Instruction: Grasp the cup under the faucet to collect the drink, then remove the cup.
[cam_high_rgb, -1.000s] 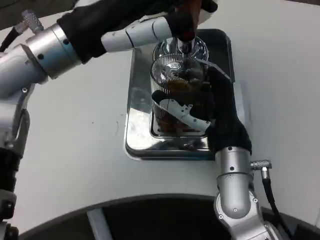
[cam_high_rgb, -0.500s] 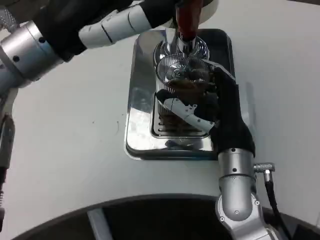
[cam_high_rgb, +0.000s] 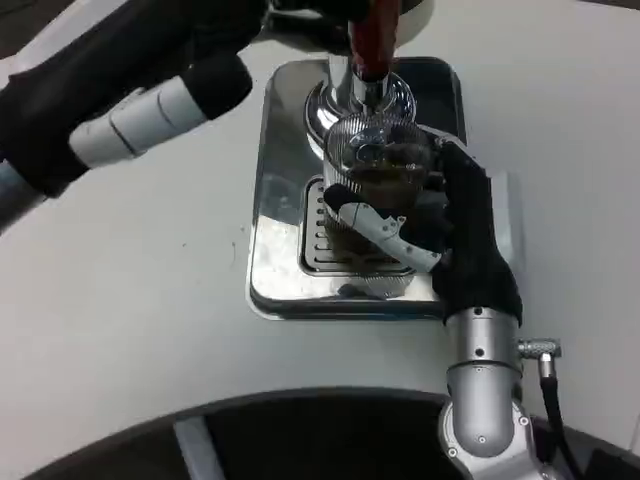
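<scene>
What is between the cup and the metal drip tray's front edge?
In the head view, the right hand's fingers wrap the cup; beyond them, slotted grate, then bare drip tray.

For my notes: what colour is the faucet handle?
Dark red faucet handle, seen in the head view, above the cup.

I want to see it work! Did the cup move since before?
Yes. The cup, held by the right hand, has moved a little to the picture's right above the steel tray, nearer its right edge, staying under the faucet.
</scene>
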